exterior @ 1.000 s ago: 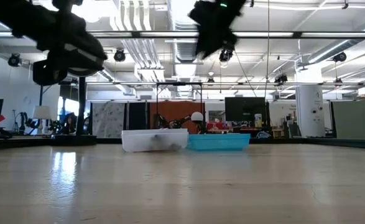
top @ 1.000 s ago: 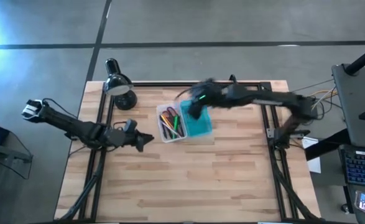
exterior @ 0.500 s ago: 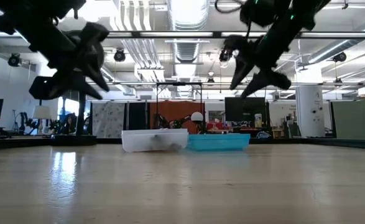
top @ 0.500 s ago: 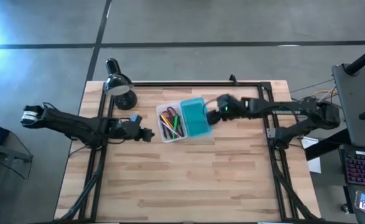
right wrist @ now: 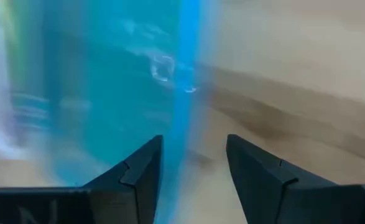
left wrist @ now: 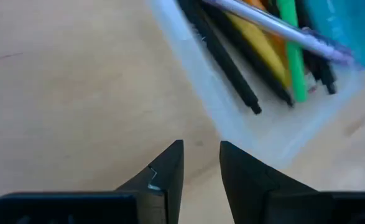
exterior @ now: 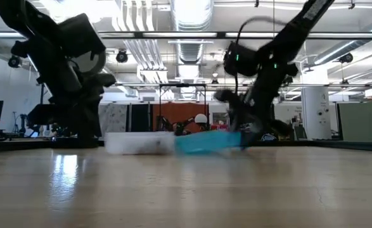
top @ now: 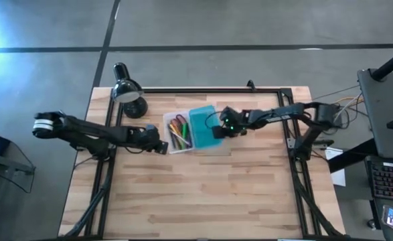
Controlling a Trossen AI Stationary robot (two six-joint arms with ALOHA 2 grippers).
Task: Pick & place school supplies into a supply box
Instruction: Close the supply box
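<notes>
A light wooden table point(top: 203, 194) is being viewed from above, with a black desk lamp point(top: 128, 94) standing at its far left corner and an open workshop hall showing behind in the low view. The supply box point(top: 189, 132) is lying near the middle of the far edge, its clear tray holding the school supplies point(top: 179, 130), among them a green marker point(left wrist: 292, 50) and dark pencils; all appear to be inside already. The turquoise lid point(top: 203, 125) is being pushed at its outer edge by the right gripper point(top: 220, 128), whose fingers are being held moderately apart with the lid's edge lying between them, apparently so that the lid is tipped over the tray. The left gripper point(top: 161, 146) is being held just beside the tray's opposite wall, fingers narrowly parted and holding nothing, probably to brace the box against sliding. Compared with half a second earlier, the right gripper is being brought lower and closer to the lid, the lid is lifting off the table, and the box is being shifted slightly toward the left gripper, which is itself being advanced to the tray.
</notes>
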